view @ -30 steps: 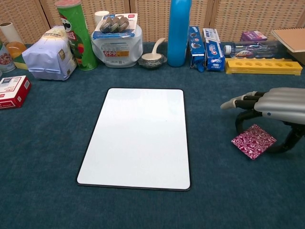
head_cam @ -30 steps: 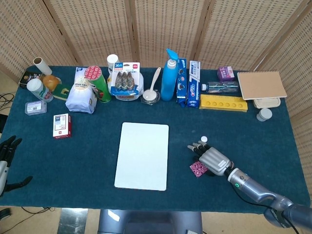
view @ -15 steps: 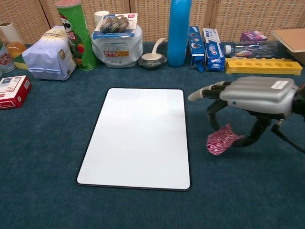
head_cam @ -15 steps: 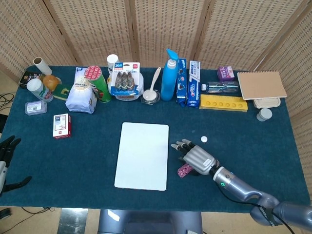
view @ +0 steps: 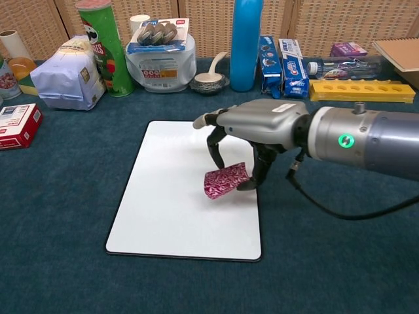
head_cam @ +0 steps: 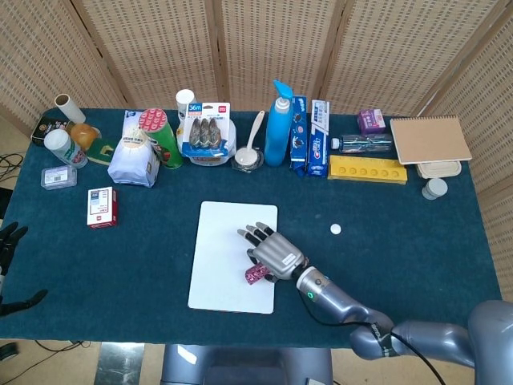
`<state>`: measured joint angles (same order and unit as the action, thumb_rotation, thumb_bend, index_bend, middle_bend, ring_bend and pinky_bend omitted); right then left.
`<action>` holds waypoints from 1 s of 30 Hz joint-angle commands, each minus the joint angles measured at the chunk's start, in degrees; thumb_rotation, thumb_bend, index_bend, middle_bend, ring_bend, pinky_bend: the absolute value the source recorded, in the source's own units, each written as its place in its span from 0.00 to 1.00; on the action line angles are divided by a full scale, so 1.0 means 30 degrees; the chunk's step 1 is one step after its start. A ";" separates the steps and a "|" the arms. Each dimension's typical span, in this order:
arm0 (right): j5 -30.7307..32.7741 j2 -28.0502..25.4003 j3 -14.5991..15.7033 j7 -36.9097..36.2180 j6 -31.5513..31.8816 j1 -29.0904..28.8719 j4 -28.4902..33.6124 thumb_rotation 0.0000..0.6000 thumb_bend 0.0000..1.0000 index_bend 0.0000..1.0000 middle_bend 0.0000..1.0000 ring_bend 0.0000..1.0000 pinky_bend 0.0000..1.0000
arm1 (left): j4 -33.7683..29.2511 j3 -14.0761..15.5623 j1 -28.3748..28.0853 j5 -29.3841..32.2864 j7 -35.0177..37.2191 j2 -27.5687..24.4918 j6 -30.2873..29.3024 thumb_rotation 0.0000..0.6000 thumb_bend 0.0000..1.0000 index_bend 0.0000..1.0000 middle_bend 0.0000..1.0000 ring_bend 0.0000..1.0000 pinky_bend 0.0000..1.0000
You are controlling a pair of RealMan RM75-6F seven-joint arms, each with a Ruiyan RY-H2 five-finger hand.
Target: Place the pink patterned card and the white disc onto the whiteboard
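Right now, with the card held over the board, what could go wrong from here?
1. The right hand pinches the pink patterned card by one edge, tilted above the whiteboard; released like this, it may flip or slide rather than land flat.
2. The card hangs near the board's right edge, so it could end up partly on the cloth.
3. The white disc lies small and flat on the cloth, likely hard to pinch.

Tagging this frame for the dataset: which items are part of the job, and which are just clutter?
Job items:
- pink patterned card, pinched by the right hand above the whiteboard
- white disc, on the cloth right of the board

Clutter:
- chips can
- blue bottle
- toothpaste boxes
- yellow tray
- notebook
- red-and-white box
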<state>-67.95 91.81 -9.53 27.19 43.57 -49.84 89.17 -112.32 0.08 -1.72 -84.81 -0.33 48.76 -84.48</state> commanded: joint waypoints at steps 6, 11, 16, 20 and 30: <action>0.5739 0.2490 -0.1728 0.3446 0.1589 -0.1821 -0.0405 1.00 0.30 0.49 0.06 0.03 0.10 | 0.0129 -0.0040 -0.0052 0.0067 0.0400 -0.0155 0.0115 1.00 0.12 0.00 0.00 0.00 0.11; 0.6733 0.3287 -0.1705 0.4152 0.2863 -0.2107 -0.0619 1.00 0.30 0.45 0.05 0.02 0.10 | 0.0126 -0.0089 -0.0046 0.0155 0.0278 -0.0112 0.0062 1.00 0.12 0.00 0.00 0.00 0.11; 0.6965 0.3310 -0.1421 0.4920 0.3724 -0.2317 -0.0391 1.00 0.27 0.06 0.02 0.00 0.08 | 0.0105 -0.0168 -0.0022 0.0352 0.0287 -0.0097 0.0006 1.00 0.12 0.00 0.00 0.00 0.11; 0.7173 0.2606 -0.1404 0.5023 0.4129 -0.2209 0.0287 1.00 0.19 0.02 0.02 0.00 0.08 | 0.0130 -0.0136 -0.0026 0.0252 0.0376 -0.0149 0.0034 1.00 0.12 0.00 0.00 0.00 0.11; 0.7182 -0.0520 -0.0967 0.3418 0.4044 -0.1053 0.1158 1.00 0.18 0.11 0.02 0.00 0.08 | 0.0101 -0.0066 -0.0037 0.0145 0.0339 -0.0165 0.0110 1.00 0.12 0.00 0.00 0.00 0.11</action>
<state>-46.13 91.84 -12.99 38.96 55.93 -54.09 92.59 -112.00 -0.12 -1.85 -84.36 0.70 48.26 -84.13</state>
